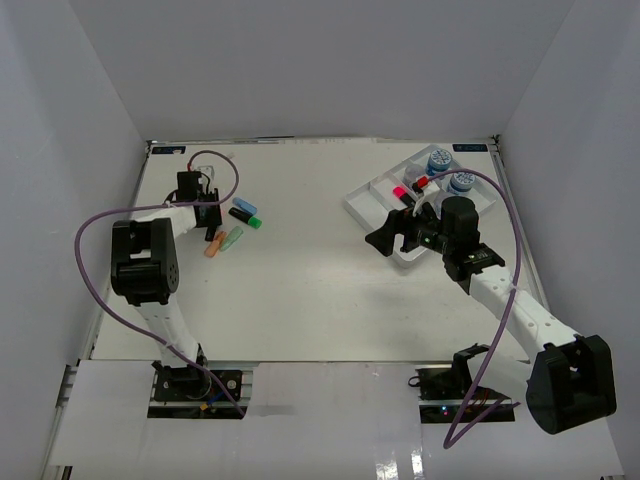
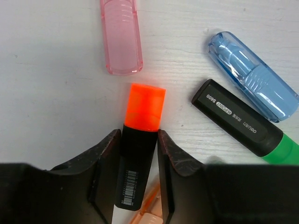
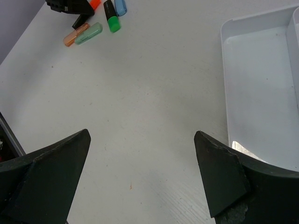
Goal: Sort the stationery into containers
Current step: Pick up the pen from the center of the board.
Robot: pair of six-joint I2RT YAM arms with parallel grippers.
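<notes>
My left gripper [image 2: 138,135] is shut on an orange marker [image 2: 145,109] with a black body, low over the table at the far left [image 1: 205,215]. Around it lie a pink clear cap [image 2: 121,37], a blue clear cap [image 2: 252,77] and a black marker with a green end [image 2: 238,123]. An orange clear cap [image 2: 149,205] lies under the held marker. The white tray [image 1: 362,197] at the far right holds two jars [image 1: 438,160] [image 1: 461,182], a pink marker [image 1: 401,190] and a red marker [image 1: 420,183]. My right gripper [image 3: 142,140] is open and empty by the tray's near left corner [image 1: 385,240].
In the top view a pale green cap [image 1: 232,238] and an orange cap [image 1: 214,245] lie just right of my left gripper. The right wrist view shows an empty tray compartment [image 3: 261,93] at right and the marker cluster [image 3: 93,28] far off at top left. White walls enclose the table.
</notes>
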